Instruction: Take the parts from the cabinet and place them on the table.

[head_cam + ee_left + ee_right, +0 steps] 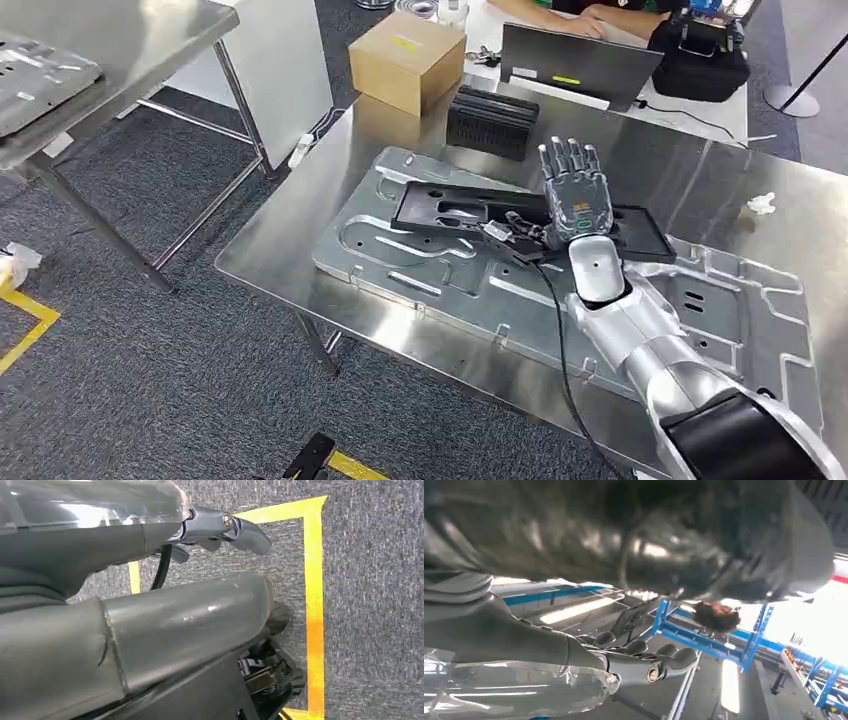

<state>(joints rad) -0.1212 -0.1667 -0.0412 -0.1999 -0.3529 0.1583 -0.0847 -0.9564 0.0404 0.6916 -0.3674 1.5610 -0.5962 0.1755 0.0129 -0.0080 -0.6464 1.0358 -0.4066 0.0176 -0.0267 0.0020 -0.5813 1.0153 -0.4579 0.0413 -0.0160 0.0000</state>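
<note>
Black tray part (520,222) lies flat on the large stamped metal panel (450,275), which rests on the steel surface (300,215). Right hand (575,195) hovers above the part's middle, fingers (568,158) straight, spread, holding nothing. Left hand (220,527) hangs over carpet with yellow tape (314,605), fingers empty and loosely extended.

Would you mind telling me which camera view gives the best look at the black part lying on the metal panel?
The head view: the black part lies flat on the silver panel on the table, with the right hand open above its middle. The right wrist view looks up past that hand toward ceiling beams; the left wrist view faces carpet with yellow tape. Neither shows the part.
</note>
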